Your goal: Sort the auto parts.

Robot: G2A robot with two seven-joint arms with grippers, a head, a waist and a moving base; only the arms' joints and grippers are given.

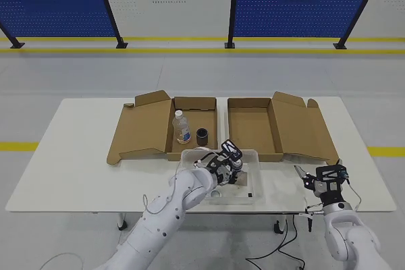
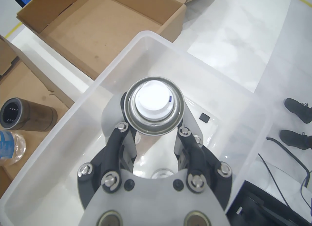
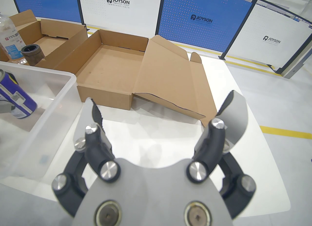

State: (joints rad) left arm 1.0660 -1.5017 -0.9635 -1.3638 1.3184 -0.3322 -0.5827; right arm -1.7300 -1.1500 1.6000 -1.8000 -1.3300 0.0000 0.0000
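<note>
My left gripper [image 2: 154, 128] is shut on a spray can [image 2: 154, 108] with a metal rim and a white cap, holding it above the clear plastic bin [image 2: 114, 62]. The top view shows this gripper [image 1: 227, 162] over the bin [image 1: 186, 156], and the right wrist view shows the can's blue body [image 3: 13, 96] tilted over the bin [image 3: 53, 95]. A dark metal cylinder [image 1: 202, 136] and a clear bottle [image 1: 181, 127] stand in the left cardboard box [image 1: 148, 125]. The right cardboard box [image 1: 251, 128] holds nothing. My right gripper [image 3: 162, 112] stands open over bare table at the front right [image 1: 320, 177].
A small black square piece [image 2: 204, 117] lies on the bin's floor. Both boxes have their lids folded outward, flat on the white table [image 1: 74, 155]. A black device with cables [image 2: 258, 202] sits beyond the bin's side. Blue and white partition panels [image 3: 195, 14] stand behind the table.
</note>
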